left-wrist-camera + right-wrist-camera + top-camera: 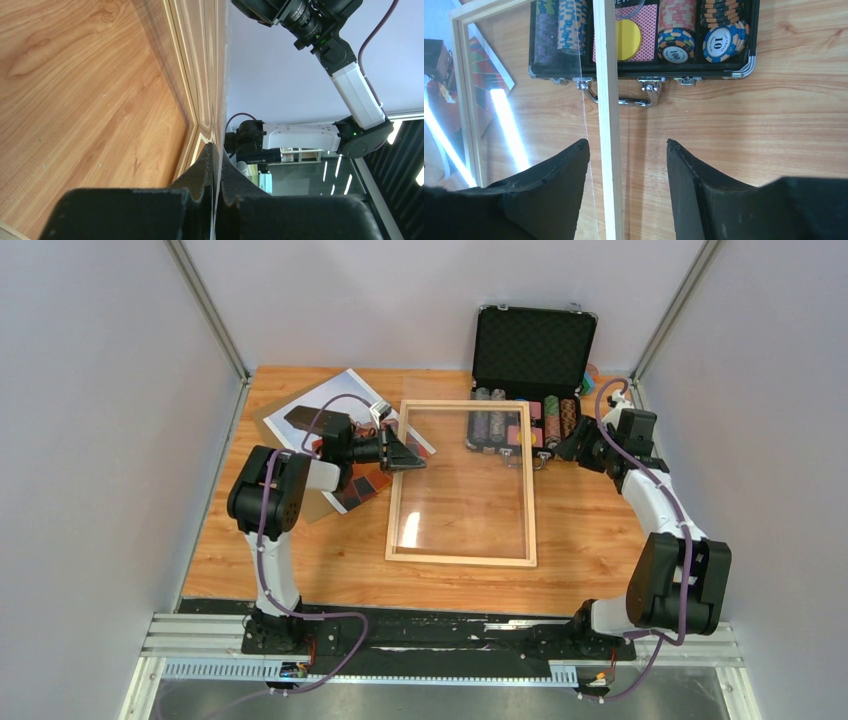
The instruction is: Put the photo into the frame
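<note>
Left pincer (216, 150), pressed together, is set against the left rail of the frame (460, 559); right pincer (628, 145) is part open, to the right of the right rail. The photo (328, 397) is not yet inserted.

pale wood frame (460, 559); orange-brown grained table (300, 550); black case (535, 340); striped blue, orange, purple chips (676, 42); white-edged multicoloured photo (335, 395).
</note>
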Controlling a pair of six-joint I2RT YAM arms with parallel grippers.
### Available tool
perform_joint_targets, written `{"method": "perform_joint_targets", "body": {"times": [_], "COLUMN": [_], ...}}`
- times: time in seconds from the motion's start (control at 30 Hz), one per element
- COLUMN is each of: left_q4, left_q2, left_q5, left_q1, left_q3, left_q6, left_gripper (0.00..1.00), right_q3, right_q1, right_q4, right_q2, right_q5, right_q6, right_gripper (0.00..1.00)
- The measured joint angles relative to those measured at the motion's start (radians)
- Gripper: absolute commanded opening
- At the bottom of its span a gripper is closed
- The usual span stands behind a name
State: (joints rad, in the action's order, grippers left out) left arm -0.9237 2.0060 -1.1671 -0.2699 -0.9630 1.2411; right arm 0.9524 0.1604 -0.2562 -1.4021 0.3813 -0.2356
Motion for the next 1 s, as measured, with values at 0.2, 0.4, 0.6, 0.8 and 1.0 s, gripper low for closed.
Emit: {"method": "perform_joint_targets", "body": {"times": [0.2, 0.4, 0.6, 0.8, 1.0], "left_q4": [0.008, 0.009, 0.01, 0.01, 0.011], "left_q2": [0.008, 0.014, 0.021, 0.022, 0.03], "left_q5": [-0.002, -0.002, -0.002, -0.002, -0.002], "left_q1": [-0.008, -0.016, -0.023, -0.025, -0.025], "left_q3": [-0.013, -0.015, -0.027, -0.027, -0.029], "left_q6": [-0.012, -0.016, -0.017, -0.018, -0.018], "left_gripper": [0.0, 0.0, 0.0, 0.0, 0.0], "right_q3": [-0.006, -0.006, -0.006, -0.006, -0.006], "right_q1": [0.0, 0.0, 0.0, 0.0, 0.0], "right_q4": [0.003, 0.007, 0.007, 0.007, 0.007], "right_q2": [-0.002, -0.002, -0.002, -0.002, -0.002], "right_q5": [0.004, 0.004, 0.005, 0.005, 0.005], "right_q6": [0.0, 0.0, 0.0, 0.0, 0.0], "right_gripper": [0.56, 0.56, 0.56, 0.56, 0.56]}}
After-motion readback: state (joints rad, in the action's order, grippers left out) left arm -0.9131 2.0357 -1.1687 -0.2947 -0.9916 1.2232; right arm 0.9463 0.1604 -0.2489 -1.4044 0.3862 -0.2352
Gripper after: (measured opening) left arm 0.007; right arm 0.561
